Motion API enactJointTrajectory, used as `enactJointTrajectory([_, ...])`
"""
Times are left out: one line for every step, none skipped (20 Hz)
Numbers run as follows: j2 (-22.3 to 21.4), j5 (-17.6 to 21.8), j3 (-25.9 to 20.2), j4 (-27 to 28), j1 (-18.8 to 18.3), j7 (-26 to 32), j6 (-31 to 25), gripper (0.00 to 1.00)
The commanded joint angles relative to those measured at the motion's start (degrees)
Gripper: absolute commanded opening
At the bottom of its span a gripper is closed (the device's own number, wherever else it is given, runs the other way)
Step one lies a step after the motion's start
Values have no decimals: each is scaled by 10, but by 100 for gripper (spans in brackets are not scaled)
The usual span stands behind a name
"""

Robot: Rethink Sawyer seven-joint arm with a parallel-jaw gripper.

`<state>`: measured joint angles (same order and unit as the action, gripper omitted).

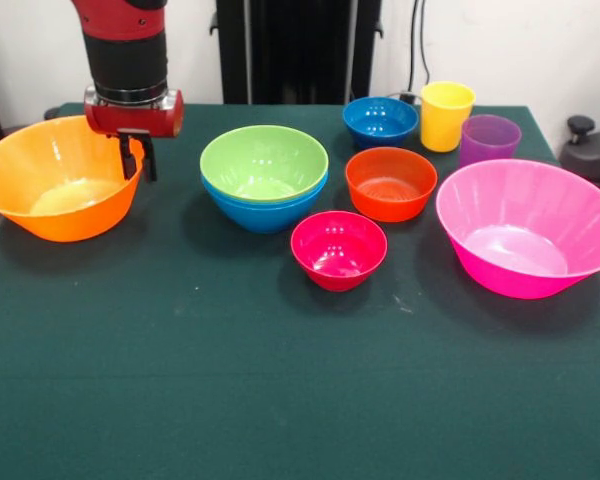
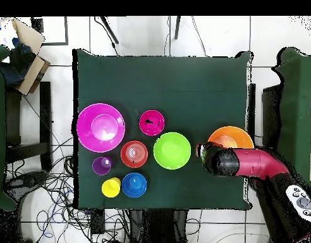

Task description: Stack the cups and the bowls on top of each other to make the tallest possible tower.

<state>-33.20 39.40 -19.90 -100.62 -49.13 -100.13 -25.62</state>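
Observation:
My gripper (image 1: 139, 160) is at the right rim of the large orange bowl (image 1: 55, 185), one finger inside and one outside, shut on the rim. The bowl rests on the table at the left. A green bowl (image 1: 263, 160) sits nested in a light blue bowl (image 1: 268, 213) at the middle. To the right are the orange-red bowl (image 1: 391, 183), crimson bowl (image 1: 338, 250), dark blue bowl (image 1: 380, 120), yellow cup (image 1: 447, 115), purple cup (image 1: 489, 140) and large pink bowl (image 1: 528, 228). In the overhead view the arm's head (image 2: 220, 161) hides the gripper beside the orange bowl (image 2: 232, 135).
The green table (image 1: 280, 400) has wide free cloth along its front half. A dark knobbed object (image 1: 585, 150) stands off the table's right edge. The robot's pedestal (image 1: 295, 50) stands behind the far edge.

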Motion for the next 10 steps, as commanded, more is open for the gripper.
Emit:
enactJointTrajectory([14,7,-1,-9,22,-26,20,0])
enactJointTrajectory([13,7,0,-11,22,-27,22,0])
enactJointTrajectory([11,6,0,-13,23,-28,21,0])
enactJointTrajectory([8,4,-1,-17,22,-28,21,0])
enactJointTrajectory([3,2,-2,-22,22,-29,19,0])
enactJointTrajectory([-4,-1,-3,-27,23,-30,16,0])
enactJointTrajectory([-15,-6,-5,-35,24,-31,11,0])
enactJointTrajectory([-25,-10,-6,-43,25,-32,6,0])
enactJointTrajectory([-35,-14,-6,-52,27,-34,4,0])
enactJointTrajectory([-50,-19,-5,-67,30,-39,2,0])
